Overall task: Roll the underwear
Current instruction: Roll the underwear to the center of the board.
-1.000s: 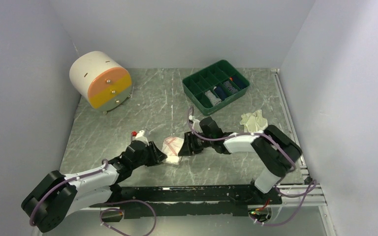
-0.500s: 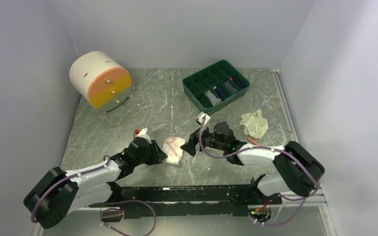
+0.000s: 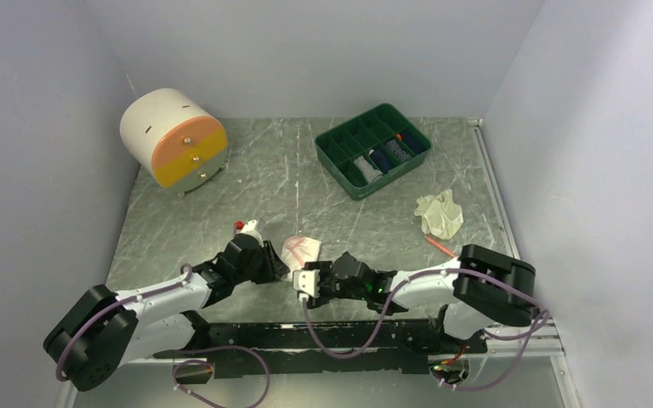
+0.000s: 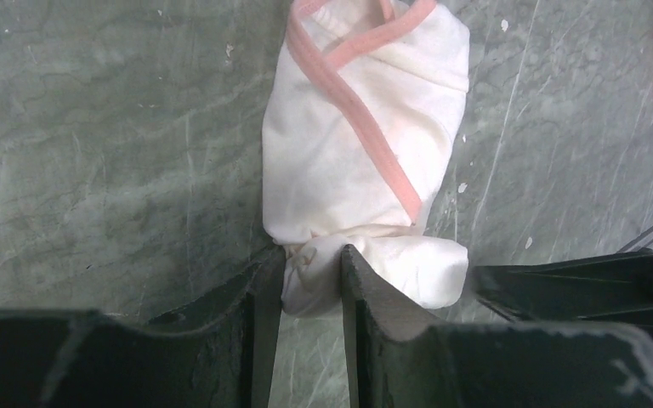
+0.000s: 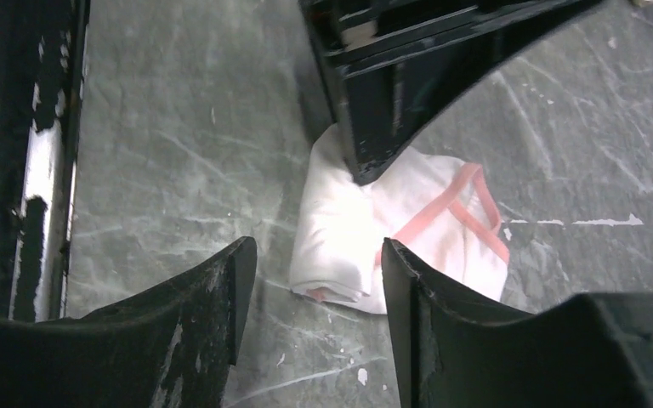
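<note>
We log pink-trimmed underwear (image 4: pixel 349 161) on worktop (image 4: pixel 93 127): left claw (image 4: pixel 310 262) pinches its rolled end; right claw (image 5: pixel 316 248) spread, empty, alongside.

Both arms reach low and inward, left claw (image 4: pixel 310 257) pinched narrow, right claw (image 5: pixel 319 249) spread apart.

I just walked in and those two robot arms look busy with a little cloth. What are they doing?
They are rolling up a small white and pink underwear on the table. The left gripper pinches the rolled-up end of it. The right gripper hangs open by the cloth's near side and grips nothing. A second, cream-white underwear lies crumpled off to the right, with no gripper on it.
</note>
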